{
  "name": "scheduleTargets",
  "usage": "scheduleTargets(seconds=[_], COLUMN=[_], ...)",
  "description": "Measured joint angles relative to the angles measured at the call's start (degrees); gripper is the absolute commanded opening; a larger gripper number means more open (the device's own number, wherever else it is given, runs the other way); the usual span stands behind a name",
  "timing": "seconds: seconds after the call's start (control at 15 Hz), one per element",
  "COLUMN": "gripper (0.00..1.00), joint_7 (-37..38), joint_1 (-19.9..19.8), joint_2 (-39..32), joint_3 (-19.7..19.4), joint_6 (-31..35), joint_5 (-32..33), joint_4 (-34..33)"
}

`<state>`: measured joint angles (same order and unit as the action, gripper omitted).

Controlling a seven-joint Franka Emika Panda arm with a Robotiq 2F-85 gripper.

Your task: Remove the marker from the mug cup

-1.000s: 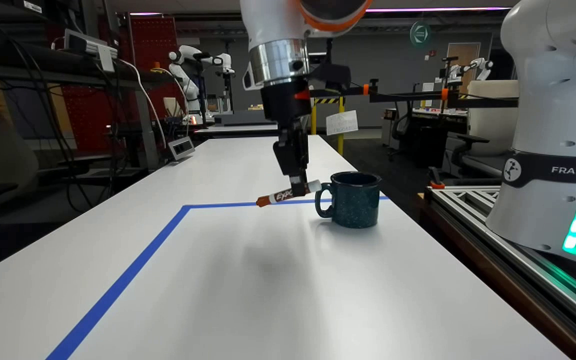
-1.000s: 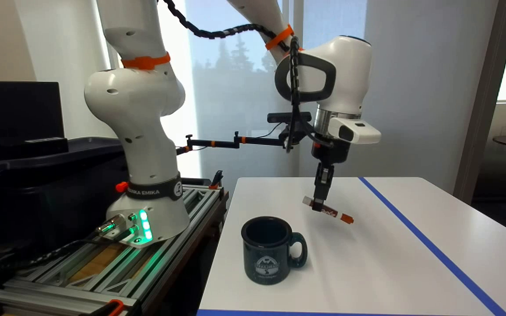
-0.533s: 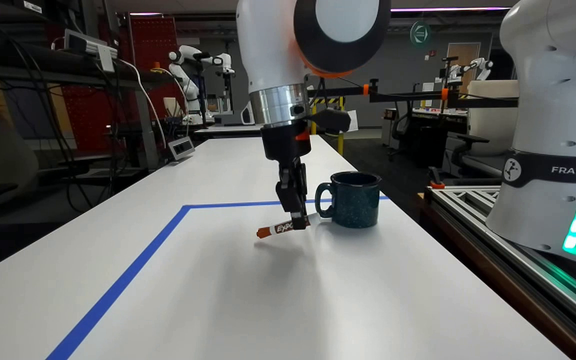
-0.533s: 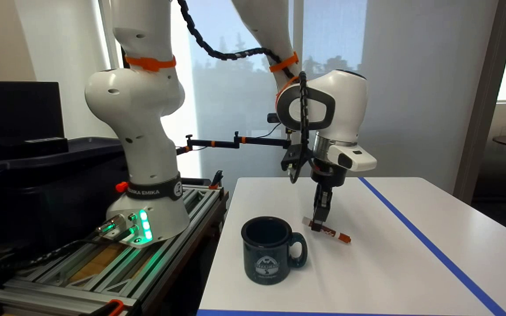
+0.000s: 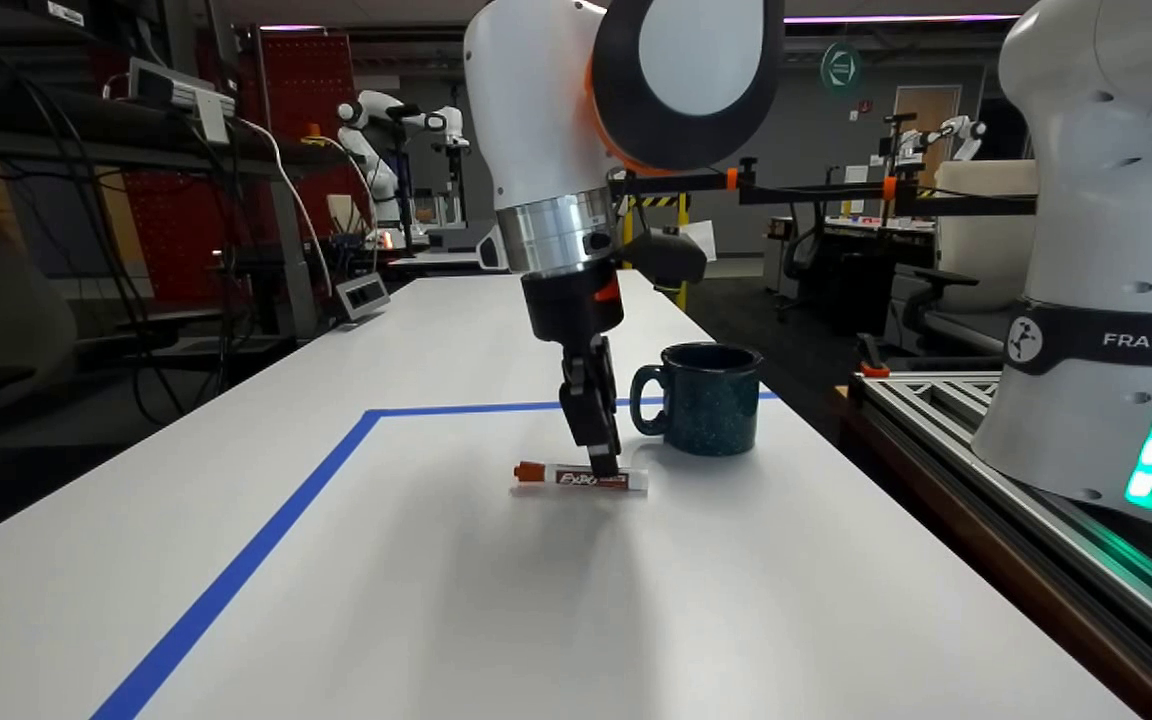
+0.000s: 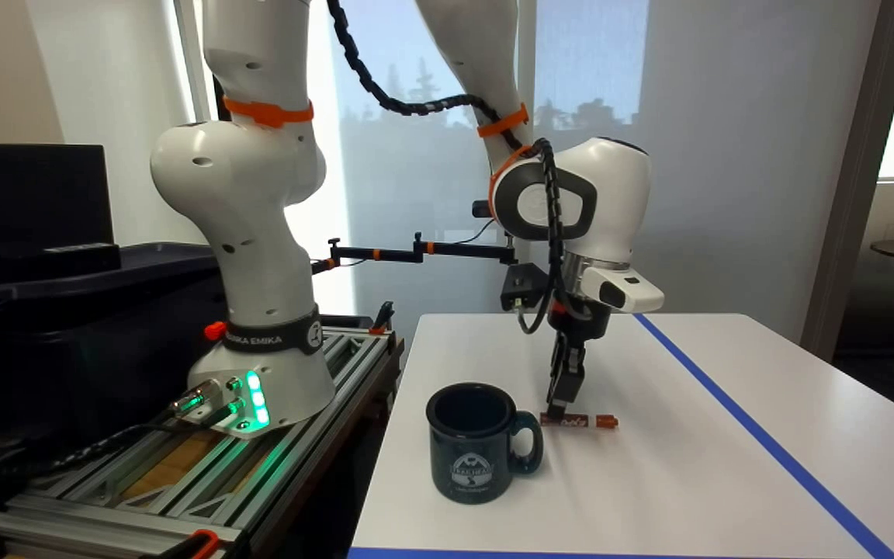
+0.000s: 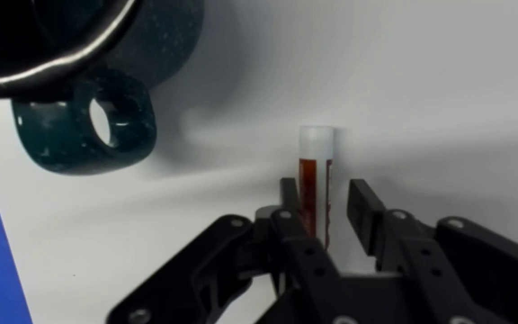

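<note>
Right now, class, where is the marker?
In the wrist view, the marker lies on the table just right of centre, straddled by the open gripper, with the mug at upper left, apart from it.

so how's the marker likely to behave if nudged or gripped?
The marker will likely roll if pushed sideways: it looks round and lies on its side on the table. Probably stiff, as it looks straight in both exterior views. It may shift a little if the end effector closes, since it sits nearer one side of the open gap.

One marker (image 5: 576,477), one mug cup (image 5: 711,407), two fingers (image 7: 367,218)
</note>
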<state>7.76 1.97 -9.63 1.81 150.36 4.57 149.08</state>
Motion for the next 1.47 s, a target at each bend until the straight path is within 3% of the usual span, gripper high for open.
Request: scheduleTargets(seconds=[0.27, 0.33, 0.87, 1.47], gripper=[0.97, 1.00, 1.00, 1.00], joint_7=[-0.1, -0.2, -0.7, -1.1], joint_1=[0.4, 0.4, 1.4, 1.8], joint_2=[0.0, 0.3, 9.1, 21.2], joint_3=[0.0, 0.1, 1.2, 3.1], joint_6=[-2.9, -4.5, -16.9, -18.1], joint_5=[0.4, 0.4, 0.5, 0.9], joint_4=[-0.3, -0.5, 0.2, 5.0])
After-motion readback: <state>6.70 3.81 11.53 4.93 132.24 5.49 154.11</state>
